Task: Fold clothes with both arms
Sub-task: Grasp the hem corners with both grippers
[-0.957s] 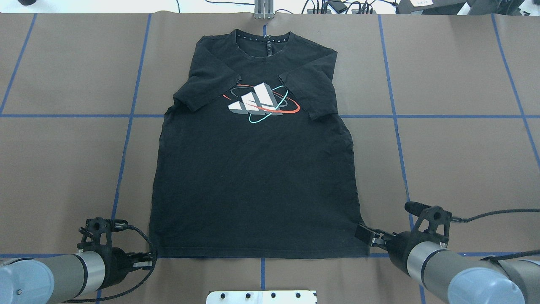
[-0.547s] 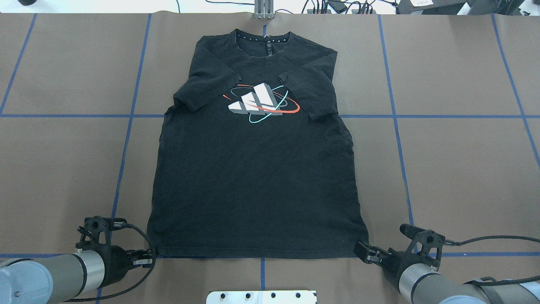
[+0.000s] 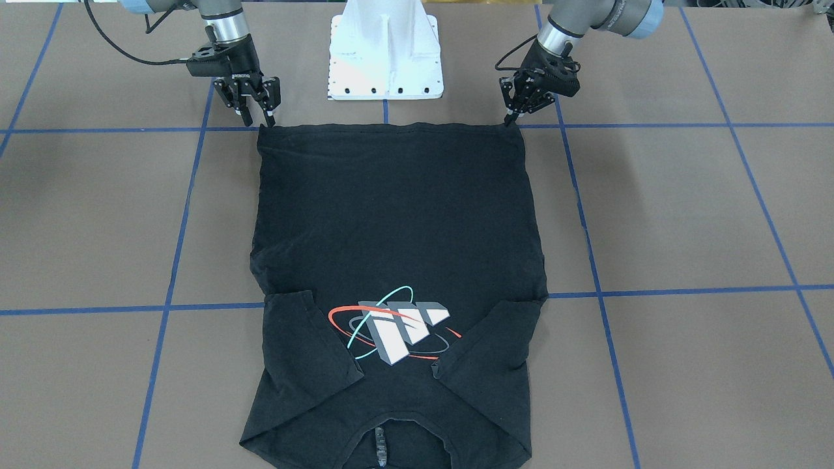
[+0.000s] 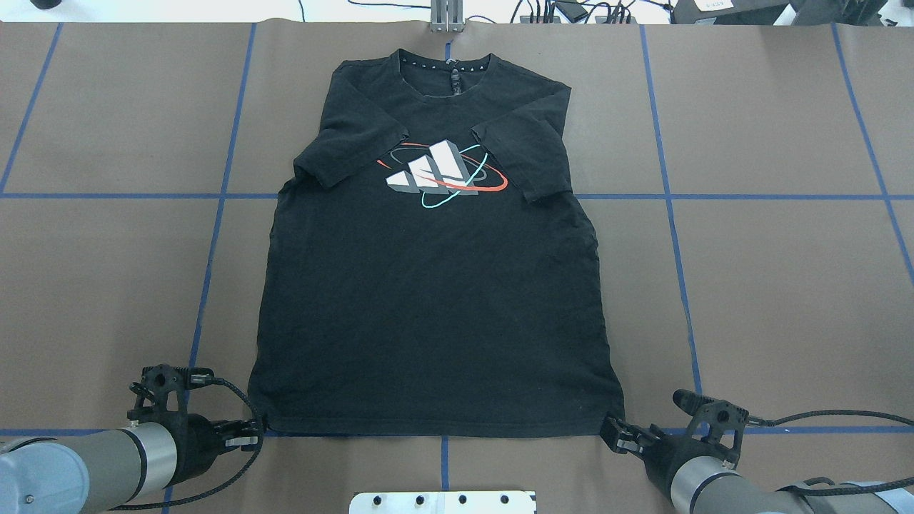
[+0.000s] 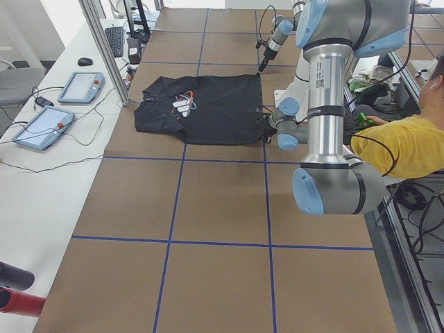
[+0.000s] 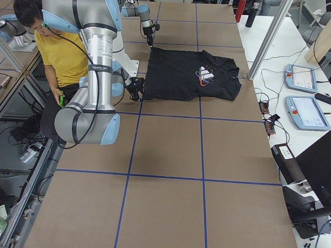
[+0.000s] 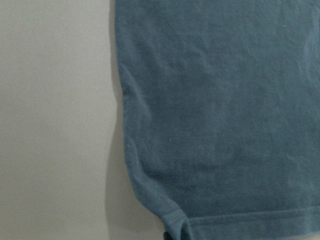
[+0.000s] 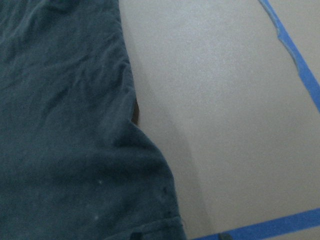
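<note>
The black T-shirt (image 4: 435,307) lay flat on the counter (image 4: 785,285), its long axis running from the near hem to the far collar. The left tool (image 4: 246,434) and right tool (image 4: 615,437) each sat at a hem corner, with the garment ahead. The front-facing view showed the right tool released, fingers spread. The left tool was clenched. The wrist views showed the hem corners.

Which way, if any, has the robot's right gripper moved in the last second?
Yes. The right gripper has slid back toward the robot, along the T-shirt's side edge to its hem corner, now level with the blue tape line it sat beyond earlier.
</note>
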`<move>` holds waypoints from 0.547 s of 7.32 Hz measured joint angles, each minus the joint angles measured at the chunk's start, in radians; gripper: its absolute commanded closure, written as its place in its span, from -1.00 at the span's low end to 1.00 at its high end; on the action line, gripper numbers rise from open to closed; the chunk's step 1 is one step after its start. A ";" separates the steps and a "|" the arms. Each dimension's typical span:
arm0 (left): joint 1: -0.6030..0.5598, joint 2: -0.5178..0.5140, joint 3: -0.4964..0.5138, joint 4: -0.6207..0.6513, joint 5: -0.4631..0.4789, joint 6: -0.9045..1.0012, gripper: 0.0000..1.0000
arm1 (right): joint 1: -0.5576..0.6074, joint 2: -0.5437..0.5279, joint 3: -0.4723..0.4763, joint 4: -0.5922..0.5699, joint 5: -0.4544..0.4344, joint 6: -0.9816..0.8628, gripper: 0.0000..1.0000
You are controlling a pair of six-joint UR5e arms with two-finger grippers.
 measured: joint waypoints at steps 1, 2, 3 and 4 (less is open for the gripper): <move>-0.001 0.000 -0.001 0.000 0.000 0.000 1.00 | -0.007 0.001 -0.002 0.000 -0.005 0.000 0.23; -0.001 0.001 -0.003 0.000 0.000 0.000 1.00 | -0.013 0.001 -0.005 0.000 -0.007 0.000 0.26; -0.001 0.002 -0.003 0.000 0.000 0.000 1.00 | -0.017 0.003 -0.006 0.000 -0.007 0.000 0.36; -0.001 0.004 -0.004 0.000 0.000 0.000 1.00 | -0.021 0.004 -0.007 -0.001 -0.007 -0.001 0.54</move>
